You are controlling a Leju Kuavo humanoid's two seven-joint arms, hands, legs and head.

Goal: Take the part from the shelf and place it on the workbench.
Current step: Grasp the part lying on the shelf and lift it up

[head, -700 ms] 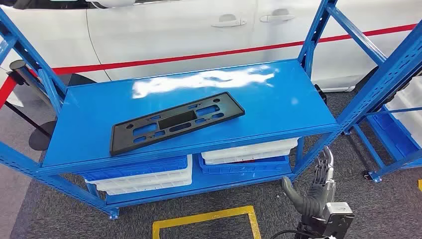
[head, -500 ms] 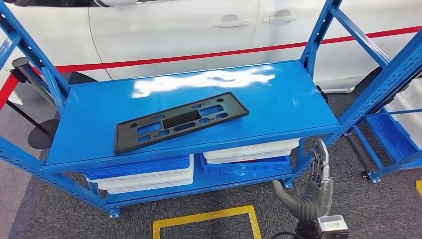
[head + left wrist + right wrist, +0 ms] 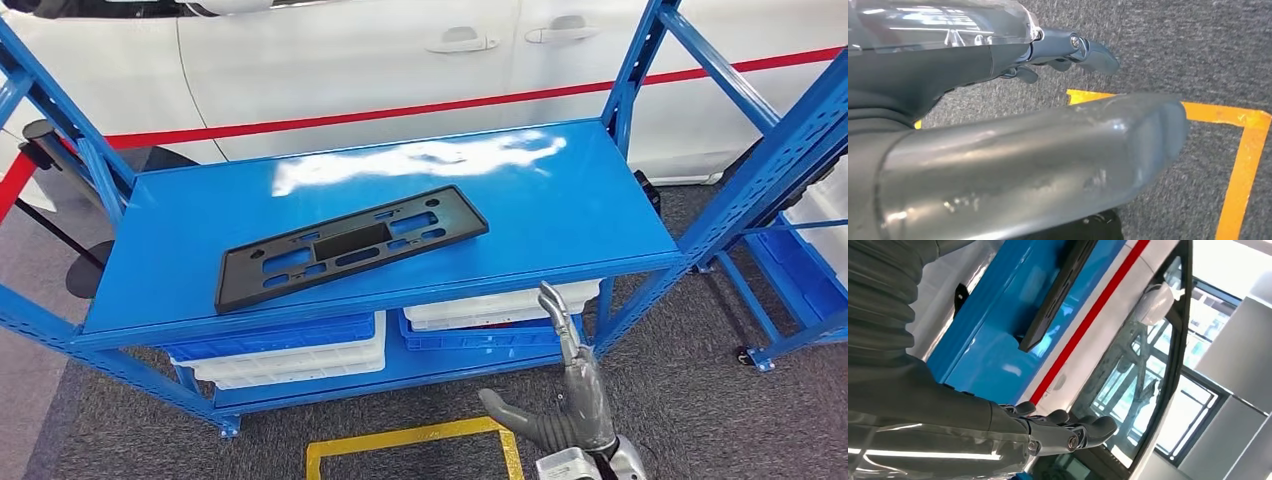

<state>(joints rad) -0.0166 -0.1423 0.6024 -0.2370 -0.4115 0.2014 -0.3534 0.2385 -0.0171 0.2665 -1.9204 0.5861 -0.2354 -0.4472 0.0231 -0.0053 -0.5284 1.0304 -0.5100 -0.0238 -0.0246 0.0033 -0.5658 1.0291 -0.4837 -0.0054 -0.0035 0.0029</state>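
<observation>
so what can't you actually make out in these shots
- Bins under the blue shelf, head view: the shelf top hides what they hold.
- Black part, right wrist view: cut off by the picture edge.
- Left hand, left wrist view: the thumb blocks part of the floor.
- Right hand, head view: wrist cut off by the frame.

Place: a car workshop or assembly hall.
Car: a white car [image 3: 350, 60] stands at the far side.
Racking: blue steel shelf [image 3: 600, 215] with white and blue bins [image 3: 290, 350] below.
Floor: grey carpet with yellow marking tape [image 3: 410, 440].
</observation>
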